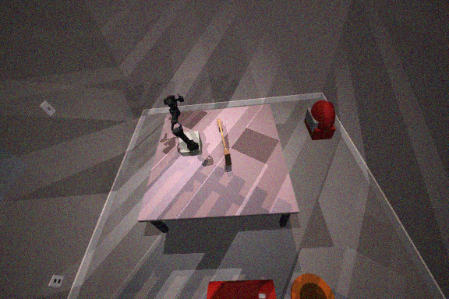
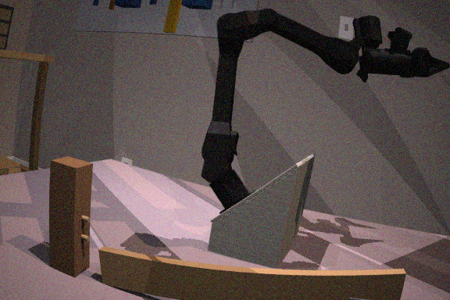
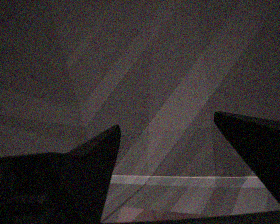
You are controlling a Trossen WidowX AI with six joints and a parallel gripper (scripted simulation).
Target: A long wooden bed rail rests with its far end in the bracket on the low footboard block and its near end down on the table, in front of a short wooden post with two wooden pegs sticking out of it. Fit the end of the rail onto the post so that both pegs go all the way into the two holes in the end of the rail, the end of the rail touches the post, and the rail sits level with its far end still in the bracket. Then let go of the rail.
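The long wooden rail (image 1: 223, 138) (image 2: 250, 280) lies across the table, its near end low and just in front of the upright brown post (image 1: 228, 162) (image 2: 69, 216). Two light pegs (image 2: 84, 227) stick out of the post's side, above the rail's near end and outside it. The rail's far end reaches the right side in the exterior view; the footboard block and bracket cannot be made out clearly. My gripper (image 1: 182, 98) (image 2: 446, 65) (image 3: 165, 122) is open and empty, raised high and far from the rail, pointing away from the post.
The table (image 1: 175, 200) carries a pale slanted arm base (image 2: 254, 224) beside the rail. Patchy shadows cross the tabletop. A red object (image 1: 323, 116) stands on the floor beyond the table. A tool board (image 2: 219, 21) hangs on the wall behind the arm.
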